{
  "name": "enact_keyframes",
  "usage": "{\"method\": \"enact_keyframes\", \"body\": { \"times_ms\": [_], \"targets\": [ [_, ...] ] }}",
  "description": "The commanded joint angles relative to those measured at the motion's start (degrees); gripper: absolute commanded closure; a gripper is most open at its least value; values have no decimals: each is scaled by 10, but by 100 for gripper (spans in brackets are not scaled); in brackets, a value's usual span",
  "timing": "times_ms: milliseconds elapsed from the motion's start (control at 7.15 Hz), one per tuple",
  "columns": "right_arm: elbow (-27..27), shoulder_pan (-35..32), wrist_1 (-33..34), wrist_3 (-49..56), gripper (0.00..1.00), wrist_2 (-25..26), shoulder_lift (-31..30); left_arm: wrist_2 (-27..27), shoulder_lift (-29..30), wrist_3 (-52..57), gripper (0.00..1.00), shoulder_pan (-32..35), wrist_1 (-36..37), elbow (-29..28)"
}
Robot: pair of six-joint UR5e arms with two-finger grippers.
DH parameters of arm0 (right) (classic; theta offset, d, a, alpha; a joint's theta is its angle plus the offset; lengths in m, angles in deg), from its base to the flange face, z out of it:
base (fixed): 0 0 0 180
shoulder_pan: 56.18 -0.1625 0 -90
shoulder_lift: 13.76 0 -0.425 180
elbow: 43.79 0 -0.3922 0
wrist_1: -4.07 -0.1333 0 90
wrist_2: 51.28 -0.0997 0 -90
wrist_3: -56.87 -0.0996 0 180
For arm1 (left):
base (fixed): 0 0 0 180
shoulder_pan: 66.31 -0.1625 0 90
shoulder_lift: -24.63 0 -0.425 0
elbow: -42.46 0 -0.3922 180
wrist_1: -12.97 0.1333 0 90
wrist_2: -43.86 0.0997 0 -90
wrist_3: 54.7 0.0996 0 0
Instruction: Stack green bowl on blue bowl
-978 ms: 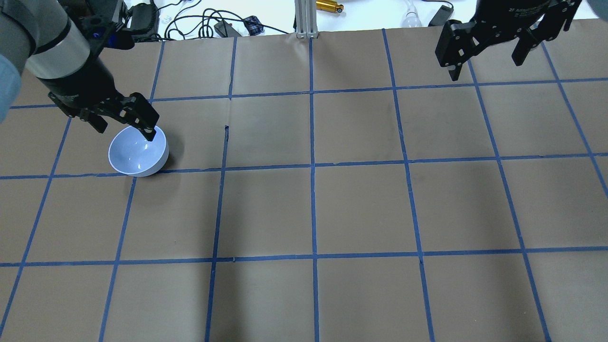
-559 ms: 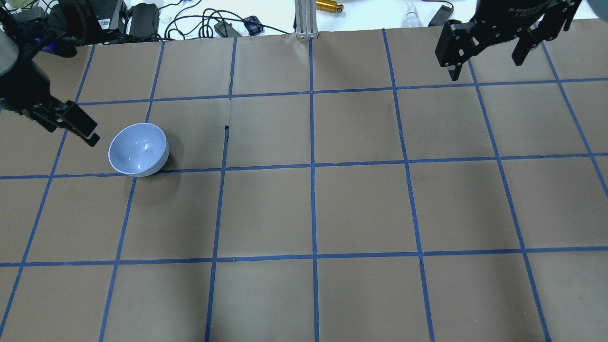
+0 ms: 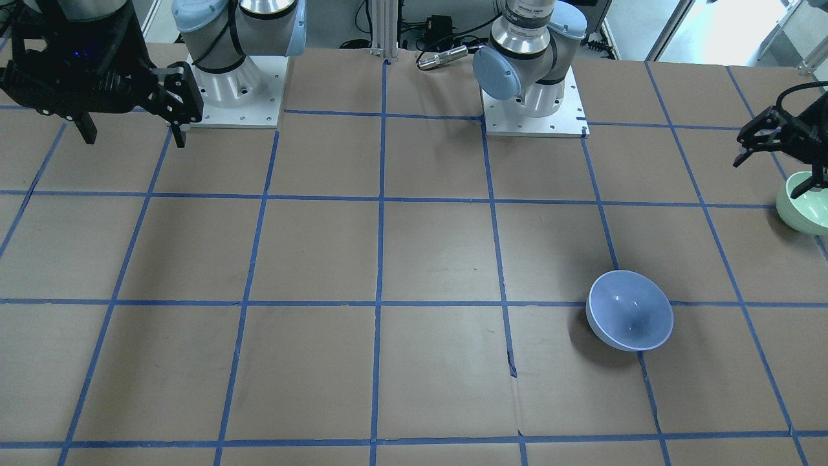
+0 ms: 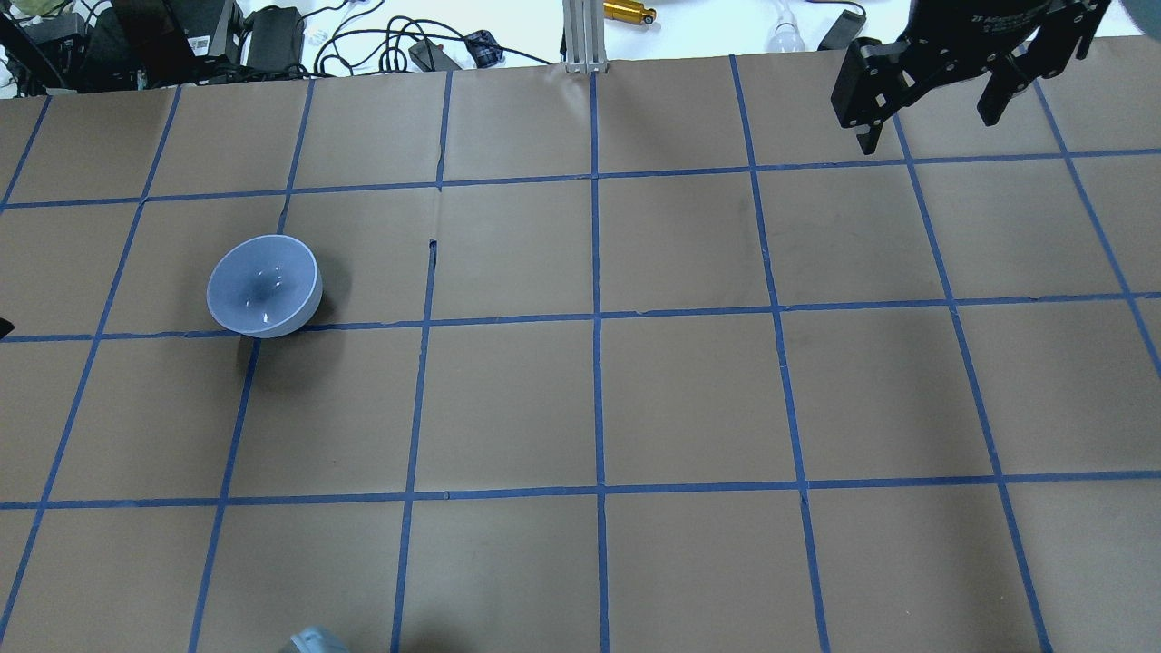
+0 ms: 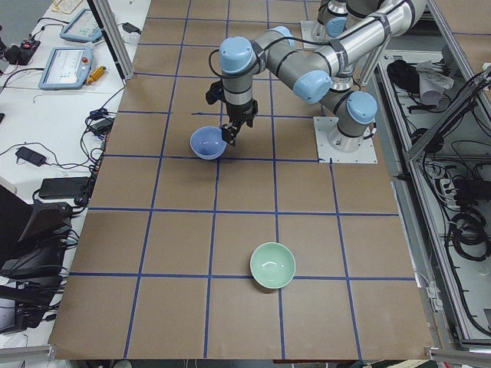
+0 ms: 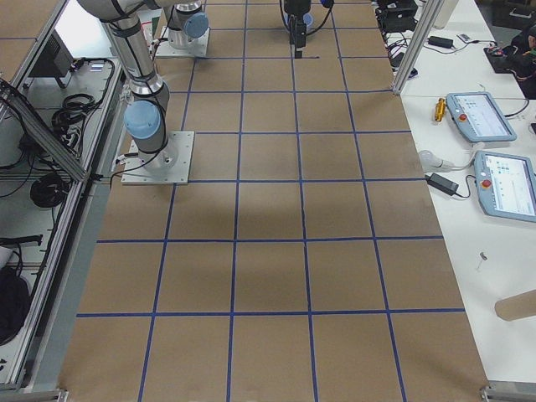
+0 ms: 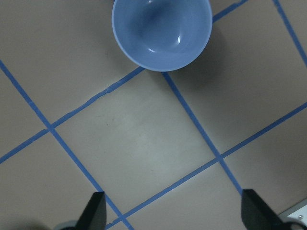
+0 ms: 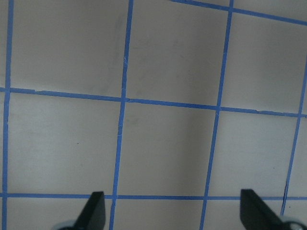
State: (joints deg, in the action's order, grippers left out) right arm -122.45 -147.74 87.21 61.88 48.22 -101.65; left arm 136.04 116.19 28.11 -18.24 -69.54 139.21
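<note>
The blue bowl (image 4: 264,286) stands upright and empty on the left part of the table; it also shows in the front view (image 3: 629,319) and at the top of the left wrist view (image 7: 162,33). The green bowl (image 3: 805,206) stands at the front view's right edge, outside the overhead view; the left side view shows it (image 5: 272,265) upright and empty. My left gripper (image 3: 771,175) is open and empty, high over the left part of the table. My right gripper (image 4: 927,122) is open and empty, high over the right part of the table.
Brown paper with a blue tape grid covers the table (image 4: 599,399). The two arm bases (image 3: 533,97) stand at the robot's side. Cables and boxes (image 4: 272,36) lie beyond the far edge.
My left gripper has left the blue bowl's rim and moved left, out of the overhead view. The blue bowl stayed in place. The right arm has not moved.
</note>
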Motion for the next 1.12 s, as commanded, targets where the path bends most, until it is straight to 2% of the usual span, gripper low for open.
{"method": "enact_keyframes", "body": {
  "times_ms": [0, 280, 419, 978],
  "targets": [
    [0, 1, 0, 0, 0, 0, 0, 2, 31, 206, 0, -90, 62, 14],
    [0, 0, 0, 0, 0, 0, 0, 0, 66, 411, 0, -167, 125, 15],
    [0, 0, 0, 0, 0, 0, 0, -2, 86, 475, 0, -204, 129, 14],
    [0, 0, 0, 0, 0, 0, 0, 7, 178, 580, 0, -270, 203, 14]
  ]
}}
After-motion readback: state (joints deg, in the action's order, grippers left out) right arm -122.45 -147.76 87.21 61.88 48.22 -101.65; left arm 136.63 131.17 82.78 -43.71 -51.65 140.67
